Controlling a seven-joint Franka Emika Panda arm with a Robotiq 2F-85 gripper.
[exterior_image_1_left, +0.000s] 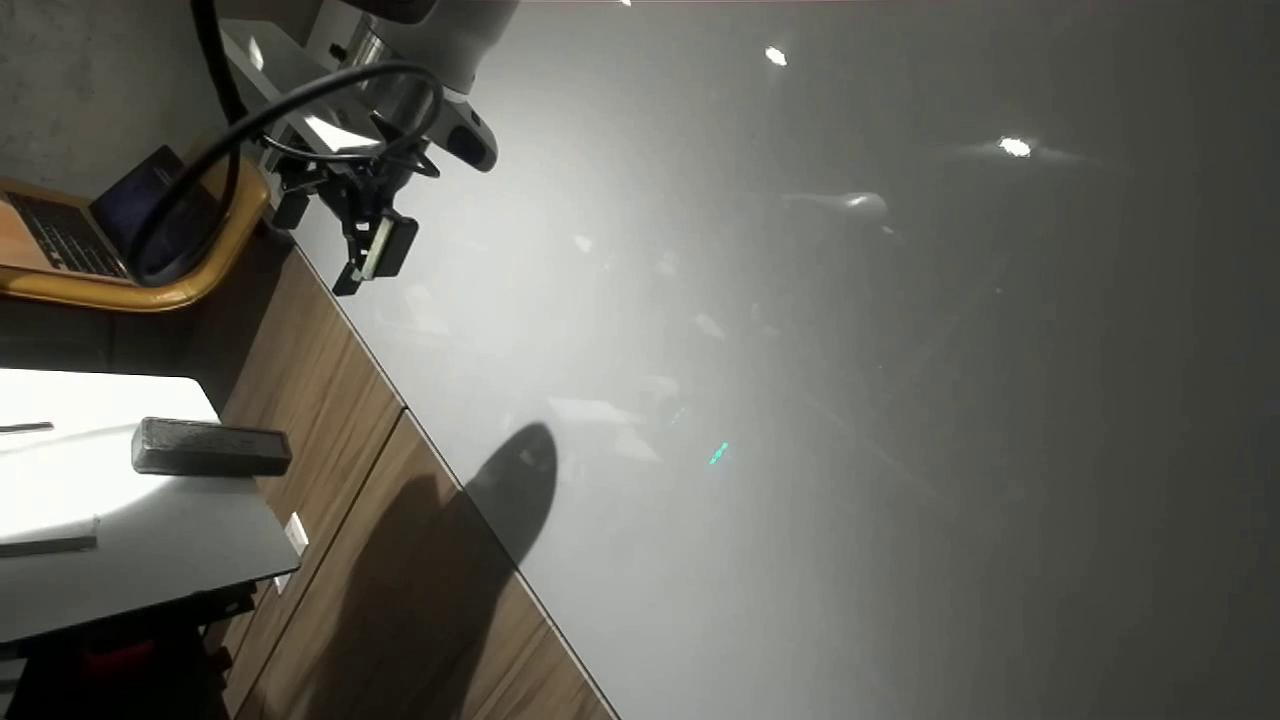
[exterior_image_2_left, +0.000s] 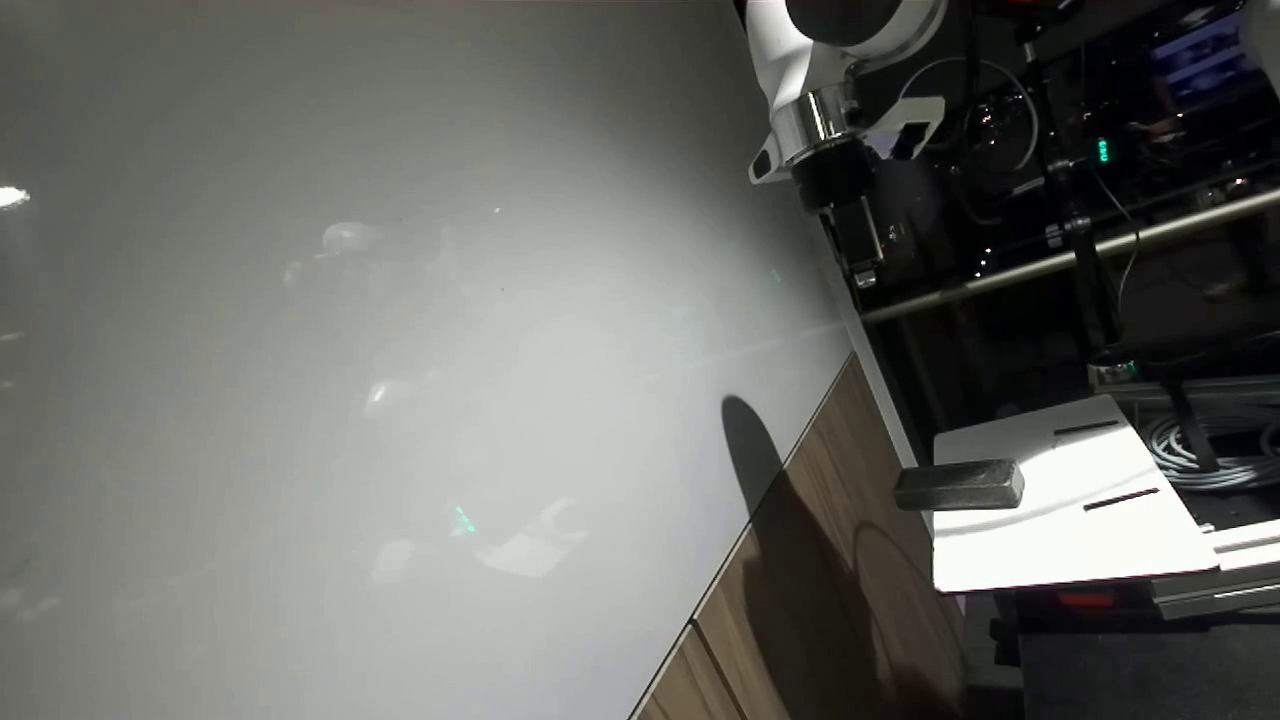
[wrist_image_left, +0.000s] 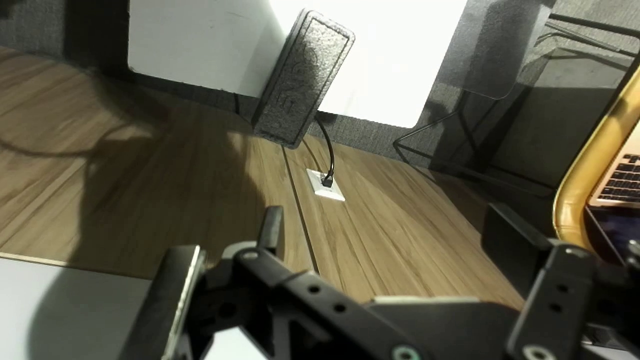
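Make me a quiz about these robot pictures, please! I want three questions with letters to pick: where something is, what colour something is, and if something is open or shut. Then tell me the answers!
1. Where is the dark block compared with the white panel?
A) Under it
B) Lying on it, poking past its edge
C) Hanging high above it

2. What colour is the outlet?
A) White
B) Red
C) Green

3. How is the end effector?
A) Shut on the block
B) Shut on nothing
C) Open

Answers:
1: B, because every view shows the block on the panel with one end past the edge.
2: A, because it looks white against the brown wood in the wrist view.
3: C, because its fingers stand wide apart with nothing gripped between them.
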